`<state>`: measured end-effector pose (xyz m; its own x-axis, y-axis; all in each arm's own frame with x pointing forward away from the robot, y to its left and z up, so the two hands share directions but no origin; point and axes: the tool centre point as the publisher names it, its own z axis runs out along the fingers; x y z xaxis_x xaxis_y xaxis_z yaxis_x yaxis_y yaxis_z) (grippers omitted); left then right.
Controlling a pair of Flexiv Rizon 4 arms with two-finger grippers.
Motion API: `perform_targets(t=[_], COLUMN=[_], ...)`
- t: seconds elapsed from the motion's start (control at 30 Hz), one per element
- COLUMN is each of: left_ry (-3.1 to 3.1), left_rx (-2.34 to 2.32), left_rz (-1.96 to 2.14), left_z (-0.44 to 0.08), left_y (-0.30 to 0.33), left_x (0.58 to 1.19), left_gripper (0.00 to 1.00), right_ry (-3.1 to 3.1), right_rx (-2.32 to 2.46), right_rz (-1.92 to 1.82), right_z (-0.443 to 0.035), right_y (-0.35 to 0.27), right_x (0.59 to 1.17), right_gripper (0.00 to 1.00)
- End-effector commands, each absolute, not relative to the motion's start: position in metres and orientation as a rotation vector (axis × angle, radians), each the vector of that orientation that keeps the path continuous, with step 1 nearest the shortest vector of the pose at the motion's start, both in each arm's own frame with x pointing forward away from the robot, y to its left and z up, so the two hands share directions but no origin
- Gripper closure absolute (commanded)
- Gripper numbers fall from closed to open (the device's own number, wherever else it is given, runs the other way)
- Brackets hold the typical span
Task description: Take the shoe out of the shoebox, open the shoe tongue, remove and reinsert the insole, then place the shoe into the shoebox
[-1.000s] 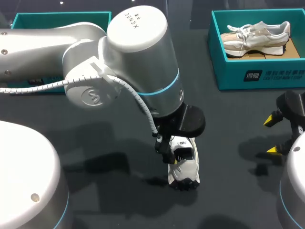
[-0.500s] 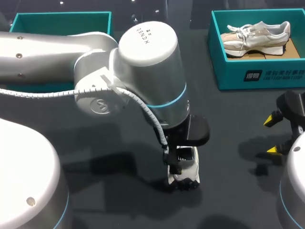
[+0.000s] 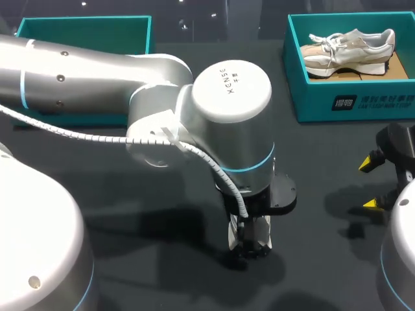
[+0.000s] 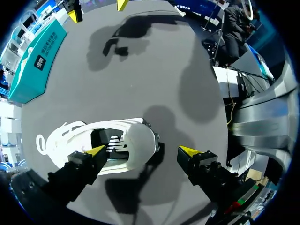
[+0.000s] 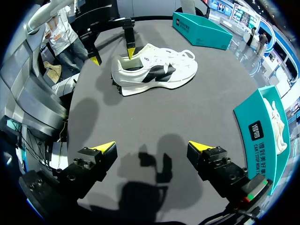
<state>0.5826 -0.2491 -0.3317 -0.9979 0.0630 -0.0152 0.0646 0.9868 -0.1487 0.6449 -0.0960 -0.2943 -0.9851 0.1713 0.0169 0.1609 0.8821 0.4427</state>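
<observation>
A white shoe (image 3: 260, 234) with black side panels stands on the dark table near the middle, mostly hidden under my left arm in the head view. In the left wrist view the shoe (image 4: 129, 145) lies under my left gripper (image 4: 143, 151), which is open. One yellow fingertip (image 4: 98, 151) is at the shoe's opening and the other is out past the heel. My right gripper (image 5: 151, 146) is open and holds nothing. It hovers near the table's right edge (image 3: 369, 183), well short of the shoe (image 5: 154, 70).
A teal shoebox (image 3: 311, 97) at the back right holds a beige shoe (image 3: 350, 48). Another teal box (image 3: 84, 26) stands at the back left, partly behind my left arm. The right wrist view shows the near teal box (image 5: 260, 136) beside my right gripper.
My left arm has swung right and lowered over the white shoe, now covering most of it. The right arm has stayed still.
</observation>
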Motion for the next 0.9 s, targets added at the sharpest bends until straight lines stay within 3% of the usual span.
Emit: perform_targets(t=[0.03, 0.77, 0.9], left_ry=[3.117, 3.114, 3.116], left_rx=[0.064, -0.077, -0.081], left_rz=[-0.192, -0.085, -0.081], left_z=[-0.347, -0.373, -0.375], left_y=[-0.263, -0.264, -0.261], left_x=[0.578, 0.576, 0.576], left_gripper=[0.0, 0.0, 0.05], right_ry=[3.024, 3.024, 3.024], right_rx=[0.27, 0.27, 0.27], right_rz=[0.704, 0.704, 0.704], right_z=[-0.294, -0.294, -0.294], right_y=[-0.096, -0.096, -0.096], right_x=[0.643, 0.643, 0.643], right_gripper=[0.0, 0.0, 0.0])
